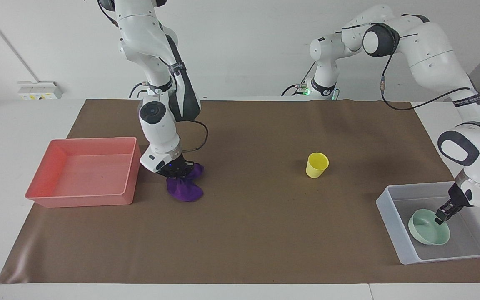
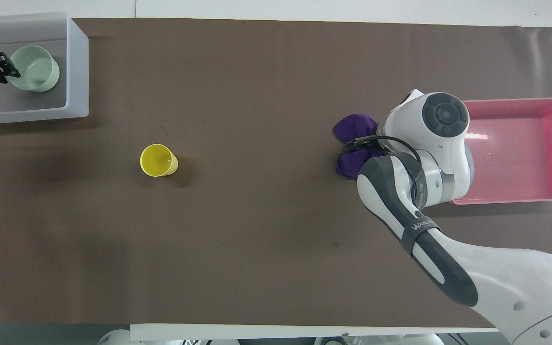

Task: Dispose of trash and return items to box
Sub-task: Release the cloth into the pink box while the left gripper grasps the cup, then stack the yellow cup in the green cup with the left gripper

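Note:
My right gripper (image 1: 176,171) is down on the purple rag (image 1: 185,189), shut on its bunched top, beside the pink tray. In the overhead view the rag (image 2: 352,129) shows partly under the right wrist, which hides the fingers. My left gripper (image 1: 441,217) is opening at the rim of the mint-green bowl (image 1: 427,228), which sits low inside the translucent box (image 1: 393,227). The overhead view shows the left gripper (image 2: 6,71), the bowl (image 2: 34,74) and the box (image 2: 77,67). The bowl hides the box's white mark. The yellow cup (image 1: 317,165) stands upright on the mat, also in the overhead view (image 2: 158,160).
The pink tray (image 1: 81,171) holds nothing and sits at the right arm's end of the table, shown too in the overhead view (image 2: 520,153). A brown mat (image 1: 248,225) covers the table between tray and box.

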Controlling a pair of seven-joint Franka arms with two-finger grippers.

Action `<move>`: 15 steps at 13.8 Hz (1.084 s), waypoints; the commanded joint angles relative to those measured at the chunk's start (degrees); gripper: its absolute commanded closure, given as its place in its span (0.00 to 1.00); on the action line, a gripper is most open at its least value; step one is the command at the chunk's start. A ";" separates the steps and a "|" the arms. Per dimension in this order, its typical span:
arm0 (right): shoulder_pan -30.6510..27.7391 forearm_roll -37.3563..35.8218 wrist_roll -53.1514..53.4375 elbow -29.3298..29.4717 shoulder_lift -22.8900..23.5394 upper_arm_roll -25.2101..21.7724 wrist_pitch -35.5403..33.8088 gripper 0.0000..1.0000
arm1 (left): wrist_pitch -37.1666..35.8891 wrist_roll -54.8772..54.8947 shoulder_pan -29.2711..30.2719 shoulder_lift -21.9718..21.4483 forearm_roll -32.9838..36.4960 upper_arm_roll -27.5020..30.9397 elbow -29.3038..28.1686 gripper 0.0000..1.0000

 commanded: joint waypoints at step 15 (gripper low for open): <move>-26.75 -1.46 -20.38 -0.33 -15.83 0.05 -20.30 1.00 | 10.66 -16.87 -29.01 -32.88 5.97 -0.35 -51.81 1.00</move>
